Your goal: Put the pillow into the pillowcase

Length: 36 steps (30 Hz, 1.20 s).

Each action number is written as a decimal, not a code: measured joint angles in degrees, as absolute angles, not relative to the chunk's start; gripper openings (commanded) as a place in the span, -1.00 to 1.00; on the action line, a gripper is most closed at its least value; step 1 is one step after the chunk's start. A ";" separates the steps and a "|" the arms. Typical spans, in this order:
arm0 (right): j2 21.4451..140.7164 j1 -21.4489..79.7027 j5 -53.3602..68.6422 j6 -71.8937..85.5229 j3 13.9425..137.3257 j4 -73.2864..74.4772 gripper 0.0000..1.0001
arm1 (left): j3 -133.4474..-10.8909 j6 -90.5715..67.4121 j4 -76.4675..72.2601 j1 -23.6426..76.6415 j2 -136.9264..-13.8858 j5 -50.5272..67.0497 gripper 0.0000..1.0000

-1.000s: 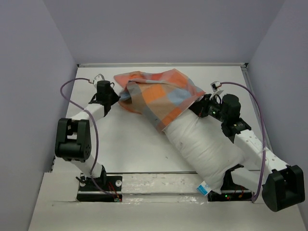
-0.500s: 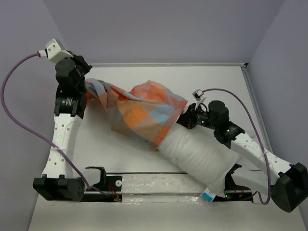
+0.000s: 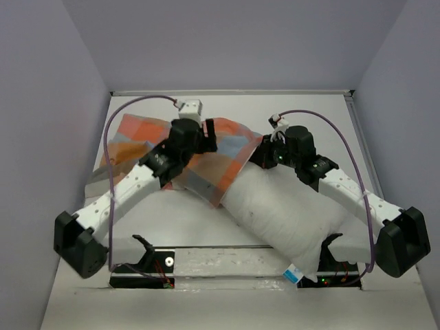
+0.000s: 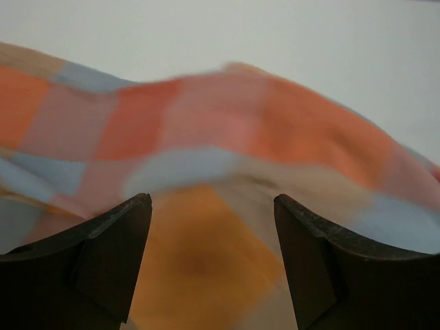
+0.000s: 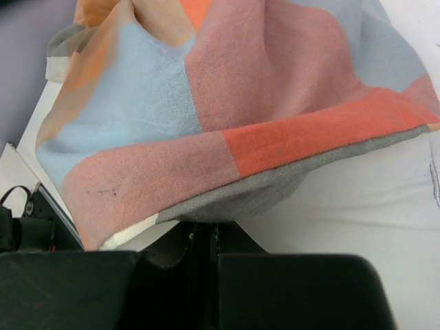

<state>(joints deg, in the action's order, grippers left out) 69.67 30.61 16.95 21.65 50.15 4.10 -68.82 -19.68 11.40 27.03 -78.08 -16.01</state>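
Note:
The white pillow point(image 3: 289, 213) lies slanted at the right, its tagged end near the front edge and its far end under the pillowcase point(image 3: 230, 148). The checked pillowcase point(image 4: 206, 130) spreads from the pillow out to the far left. My left gripper point(image 3: 209, 129) hovers over the middle of the pillowcase. Its jaws point(image 4: 212, 203) stand open with only blurred fabric beneath them. My right gripper point(image 3: 261, 157) sits at the pillowcase's mouth on the pillow point(image 5: 371, 206). It point(image 5: 206, 230) is shut, pinching the grey hem of the pillowcase point(image 5: 227, 117).
The white table point(image 3: 179, 227) is walled at the back and both sides. A metal rail point(image 3: 227, 258) runs along the near edge between the arm bases. Purple cables arc over both arms.
My left gripper has opened and let go of the pillowcase's far-left corner, then swung right over its middle. The pillowcase has dropped and spread flat to the left. The right gripper stays shut.

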 measured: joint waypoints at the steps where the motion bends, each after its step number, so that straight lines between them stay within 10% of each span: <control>1: 70.61 30.30 16.62 21.54 50.98 4.40 -1.00 | -65.84 -19.68 10.66 32.51 -74.54 -16.51 0.67; 8: 73.93 27.92 16.08 21.37 54.00 5.28 -1.00 | -53.63 -20.01 3.73 71.24 -54.02 -35.07 0.98; 19: 74.46 26.30 16.25 21.39 55.02 6.11 -1.00 | -54.46 -15.99 6.00 74.81 -78.22 -52.88 0.93; 26: 74.24 26.04 16.23 21.37 55.02 5.98 -1.00 | -54.46 -11.29 1.85 71.61 -79.02 -56.86 0.02; 29: 74.17 25.85 16.32 21.32 55.00 6.02 -1.00 | -54.46 -7.53 -0.82 70.08 -79.48 -59.66 -1.00; 36: 74.19 25.78 18.04 21.15 54.83 5.19 -1.00 | -56.73 -4.69 -3.09 69.43 -76.97 -58.76 -1.00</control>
<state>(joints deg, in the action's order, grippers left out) 74.19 25.78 18.04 21.15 54.83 5.19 -56.73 -4.69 -3.09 69.43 -76.97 -58.76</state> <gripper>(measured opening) 0.044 0.015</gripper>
